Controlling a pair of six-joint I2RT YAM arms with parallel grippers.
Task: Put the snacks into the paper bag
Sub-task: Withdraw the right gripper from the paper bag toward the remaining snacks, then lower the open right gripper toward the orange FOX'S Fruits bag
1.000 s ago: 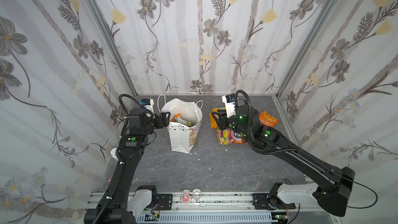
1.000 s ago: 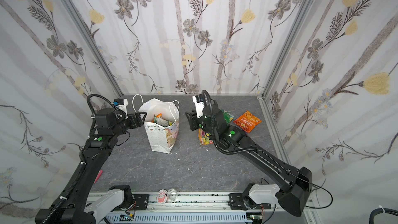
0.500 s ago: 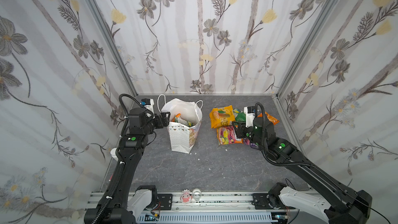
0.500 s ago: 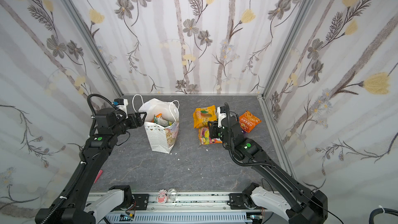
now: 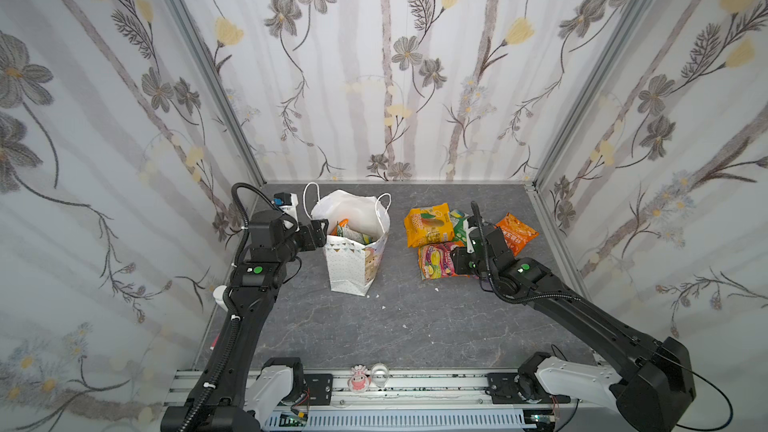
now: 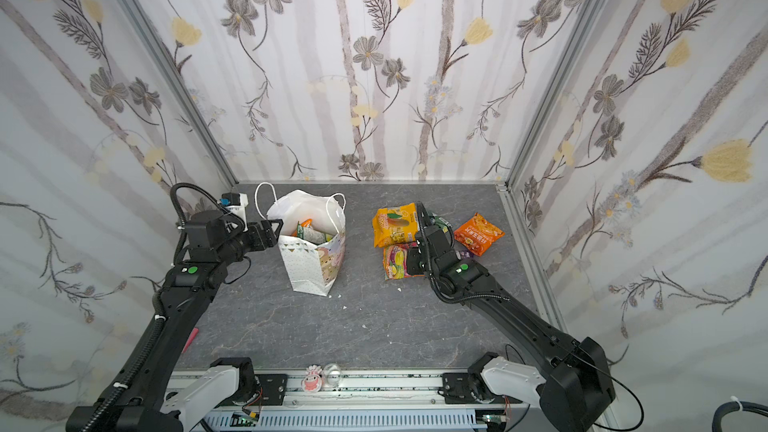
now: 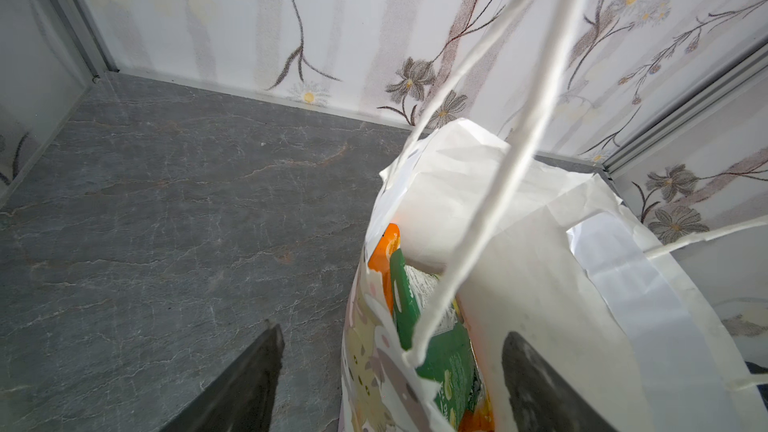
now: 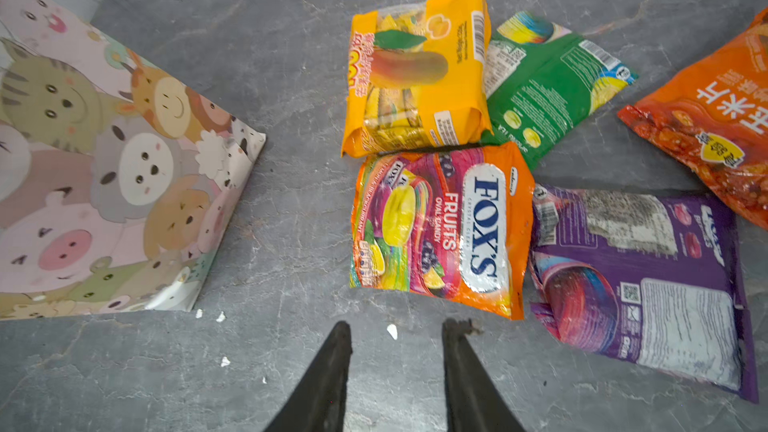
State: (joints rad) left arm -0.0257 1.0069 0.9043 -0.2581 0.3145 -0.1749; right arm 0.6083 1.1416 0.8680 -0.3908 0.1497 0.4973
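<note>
the left end effector (image 7: 390,332) has its fingers wide apart, astride the patterned wall of the paper bag (image 5: 353,268). one finger is outside over the tabletop (image 5: 415,326), the other is inside the mouth, and they clamp nothing. the right end effector (image 8: 399,323) shows a clear gap between its fingers with nothing in it, above bare tabletop just short of the fox's packet (image 8: 440,230).

in both top views the right arm covers its own fingers, most of the purple packet (image 8: 640,284) and part of the green packet (image 8: 548,89). the right wrist view cuts off the orange chip bag (image 8: 715,118). inside the bag only an orange packet edge (image 7: 384,259) and a second green packet (image 7: 440,338) show clearly; how many lie deeper i cannot tell.

the left arm rises from the front rail, forearm about level toward the bag's left side. the right arm stretches low and forward, wrist tipped down.

five packets lie on the tabletop right of the upright bag: those four plus one yellow-orange packet (image 8: 415,72), its edge over the green one. one bag, two cord handles.
</note>
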